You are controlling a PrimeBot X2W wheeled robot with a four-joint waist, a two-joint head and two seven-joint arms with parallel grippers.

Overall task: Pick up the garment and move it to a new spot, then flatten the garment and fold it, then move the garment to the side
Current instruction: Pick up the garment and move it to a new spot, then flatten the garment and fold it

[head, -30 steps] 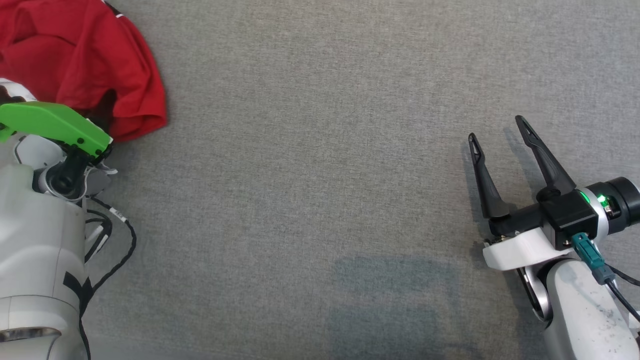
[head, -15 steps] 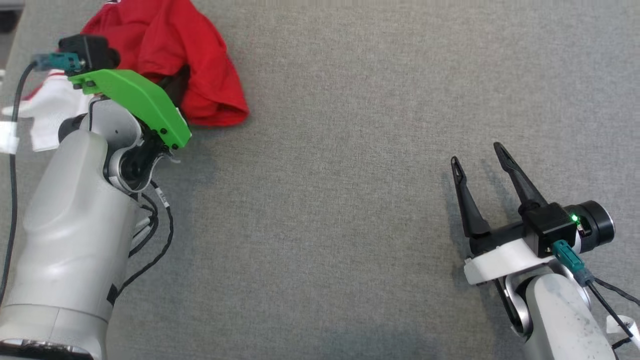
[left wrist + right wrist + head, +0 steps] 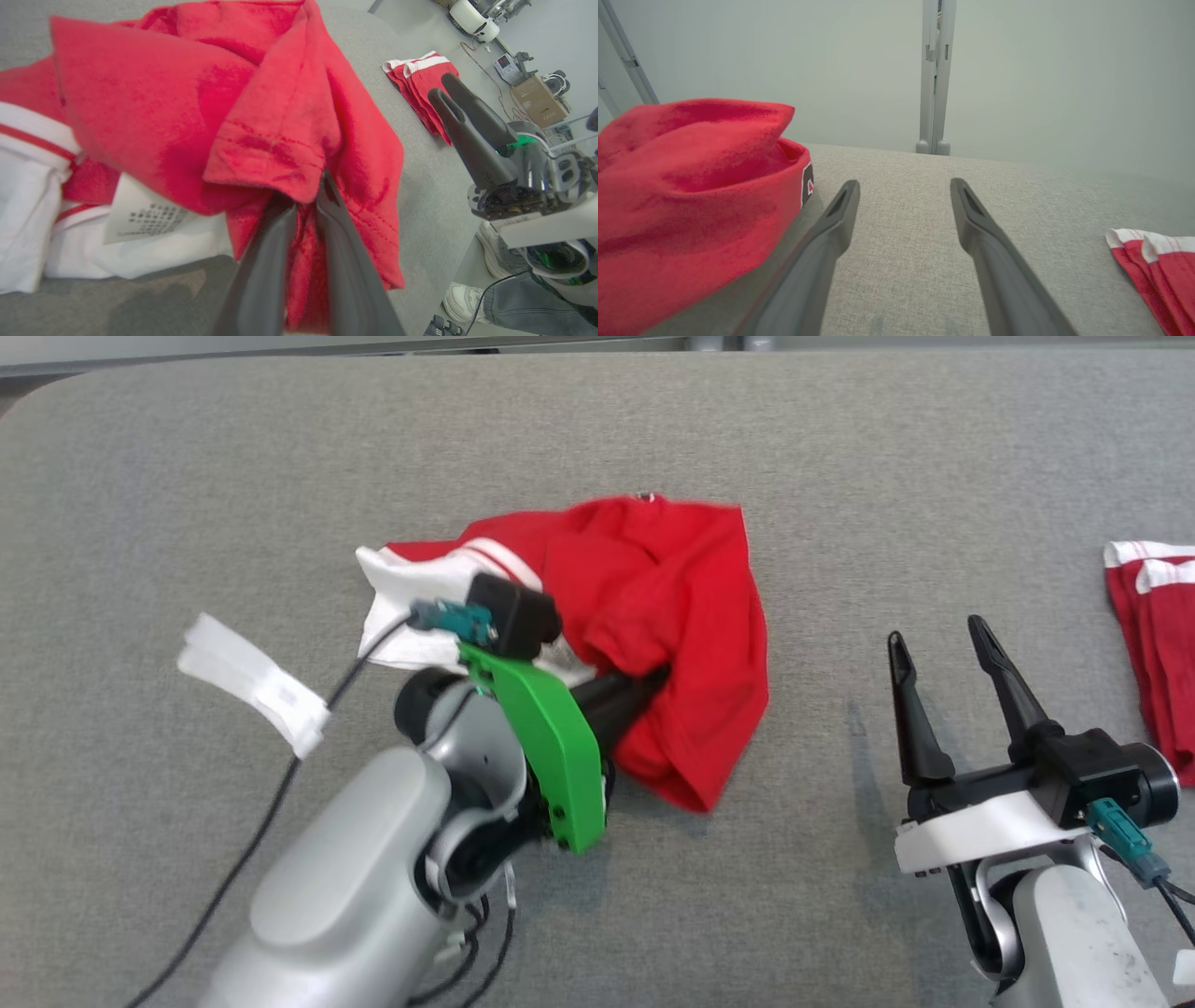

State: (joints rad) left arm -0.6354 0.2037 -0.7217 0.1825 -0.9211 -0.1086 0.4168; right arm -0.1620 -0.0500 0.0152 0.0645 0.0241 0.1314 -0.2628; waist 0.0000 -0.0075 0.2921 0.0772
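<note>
Pinching a fold of the red garment (image 3: 672,607), left tool (image 3: 304,210) narrow; right tool (image 3: 936,633) wide apart, empty

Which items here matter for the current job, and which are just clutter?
Job: red garment, left gripper shut on it, right gripper open.
Lying about: folded red stack at right, cardboard box, cable tag.

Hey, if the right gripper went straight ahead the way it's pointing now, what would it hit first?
Probably nothing: the right gripper points over bare table, between the red garment and the folded pile. Depth is unclear.
</note>
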